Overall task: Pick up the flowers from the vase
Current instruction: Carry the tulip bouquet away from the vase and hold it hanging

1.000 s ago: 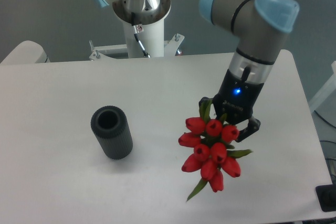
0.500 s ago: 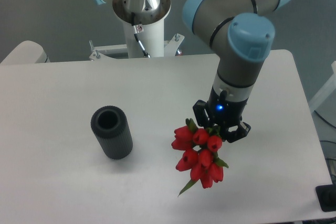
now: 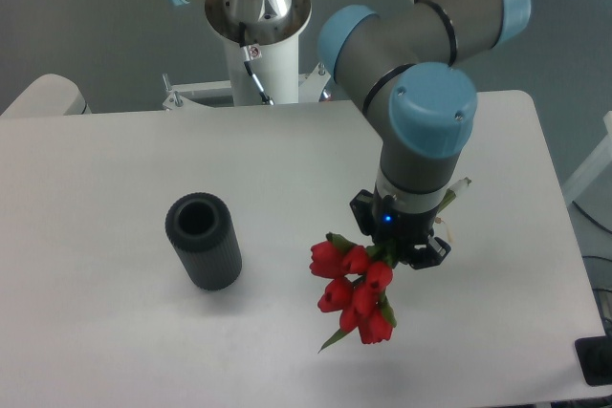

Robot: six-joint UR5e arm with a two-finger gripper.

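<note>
The vase (image 3: pixel 203 240) is a short dark ribbed cylinder standing upright at the table's left-centre, its round mouth empty. The flowers (image 3: pixel 351 287), a bunch of red tulip buds with green leaves, hang to the right of the vase, clear of it and tilted toward the front. My gripper (image 3: pixel 394 246) is shut on the flowers' stems just above the buds. The stems themselves are mostly hidden by the gripper body.
The white table (image 3: pixel 115 332) has its right edge near the arm and its front edge just below the flowers. The arm's base column (image 3: pixel 258 35) stands at the back centre. A dark object (image 3: pixel 595 360) sits off the table's front right corner.
The arm has swung left and lower, carrying the flowers slightly leftward. The wrist has turned, so the bunch looks more compact. The vase has not moved.
</note>
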